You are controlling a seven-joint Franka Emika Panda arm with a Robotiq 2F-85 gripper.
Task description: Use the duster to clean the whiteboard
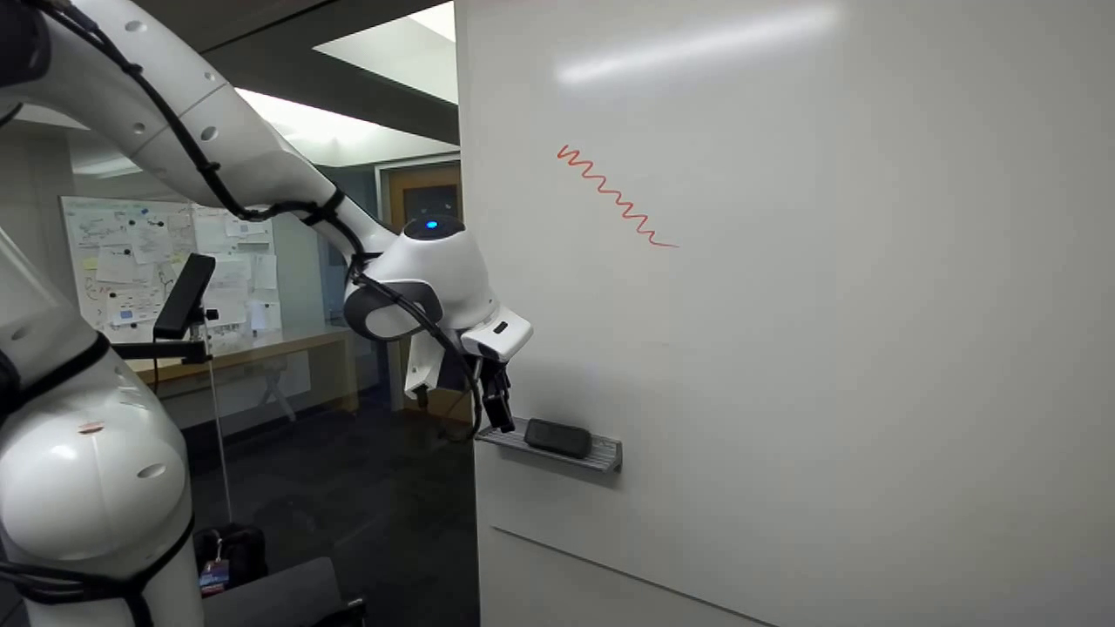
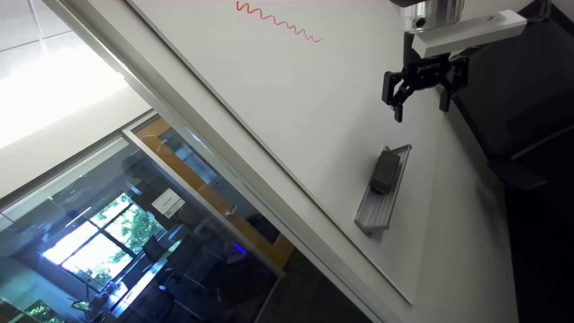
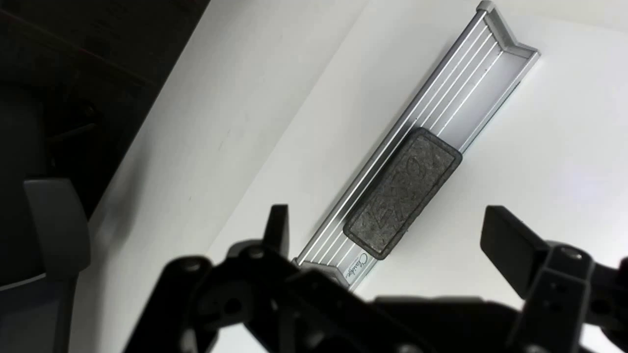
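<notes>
"Black pincer (image 1: 502, 421) at left in an exterior view: how do its jaws stand?"

"Spread apart, near the grey, ridged metal tray (image 1: 604, 454)."

"And what's in the tray?"

"The duster (image 1: 557, 438), a dark block with rounded corners; its face looks embossed, too faintly to read."

"Farther right, and up?"

"A red zigzag (image 1: 621, 201) on the glossy whiteboard (image 1: 827, 366)."
</notes>
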